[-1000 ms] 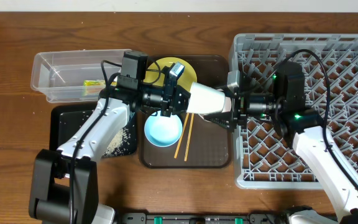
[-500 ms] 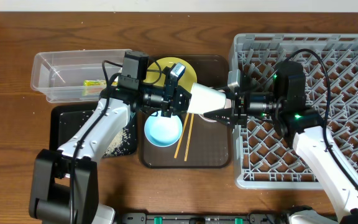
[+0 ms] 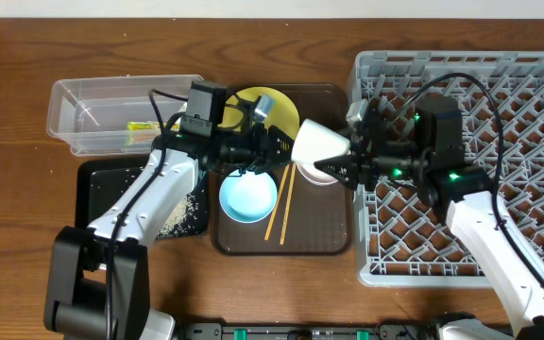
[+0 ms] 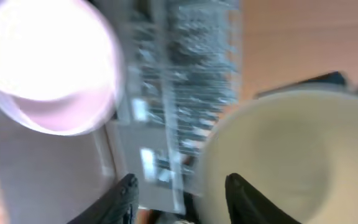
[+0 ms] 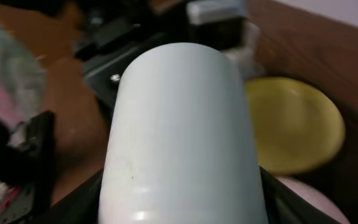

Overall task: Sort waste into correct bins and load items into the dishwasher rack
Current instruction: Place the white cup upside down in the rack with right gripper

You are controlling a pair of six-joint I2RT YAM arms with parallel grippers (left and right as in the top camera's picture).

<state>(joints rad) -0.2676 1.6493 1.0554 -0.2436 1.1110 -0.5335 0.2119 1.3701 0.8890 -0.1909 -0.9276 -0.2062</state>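
1. Brown wooden tabletop (image 3: 26, 57), seen from above; two arms meet over its middle.
2. Small pale smooth-sided cup (image 3: 317, 147): held in the air above the brown rectangular serving tray (image 3: 324, 236). It lies on its side, long axis left to right, mouth toward the left arm and base toward the right.
3. Right gripper (image 3: 340, 161): fingers pinch the cup's base end from both sides.
4. Left gripper (image 4: 183, 190): fingers spread just beside the cup's mouth, gripping nothing. Whether they touch the rim cannot be told.
5. Large square grey plastic dishwasher rack (image 3: 518, 85) with upright pegs: lies to the right of the cup, behind the right gripper. The right arm is therefore nearer, and the carry is judged to go rightward, base first.
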